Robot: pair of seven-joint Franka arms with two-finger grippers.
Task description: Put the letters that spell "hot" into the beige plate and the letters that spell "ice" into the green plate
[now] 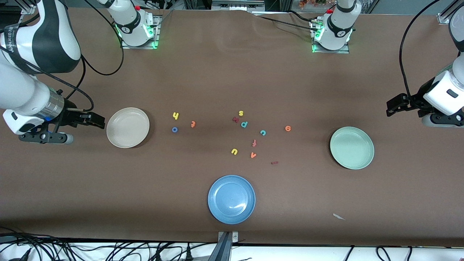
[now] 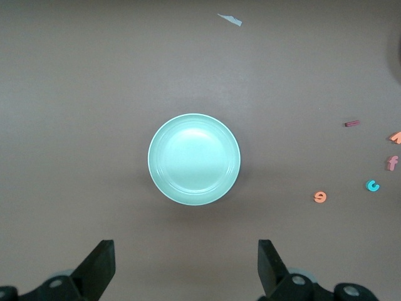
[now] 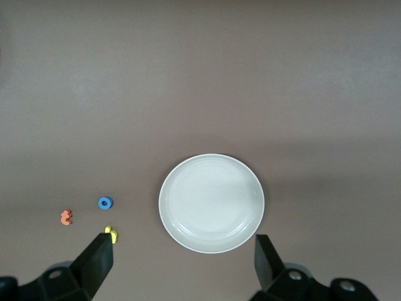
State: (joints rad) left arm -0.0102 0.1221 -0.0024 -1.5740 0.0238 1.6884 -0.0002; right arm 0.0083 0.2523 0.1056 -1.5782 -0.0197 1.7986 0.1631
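Observation:
The beige plate (image 1: 127, 127) (image 3: 211, 202) lies empty toward the right arm's end of the table. Beside it lie the yellow "h" (image 1: 175, 116) (image 3: 111, 234), blue "o" (image 1: 174, 129) (image 3: 105, 202) and orange "t" (image 1: 193, 124) (image 3: 65, 217). The green plate (image 1: 351, 147) (image 2: 194, 159) lies empty toward the left arm's end. The teal "c" (image 1: 263, 132) (image 2: 373, 185), orange "e" (image 1: 288, 128) (image 2: 320, 197) and dark red "i" (image 1: 274, 162) (image 2: 352, 123) lie mid-table. My right gripper (image 1: 98, 121) (image 3: 183, 248) hangs open beside the beige plate. Beside the green plate, my left gripper (image 1: 391, 107) (image 2: 185, 251) is open too.
A blue plate (image 1: 231, 199) sits near the front edge. Other letters lie mid-table: yellow "s" (image 1: 241, 113), a dark red letter (image 1: 235, 119), teal "p" (image 1: 244, 124), reddish "f" (image 1: 254, 143), yellow "u" (image 1: 234, 151), orange "v" (image 1: 253, 155). A paper scrap (image 1: 338, 216) lies near the front.

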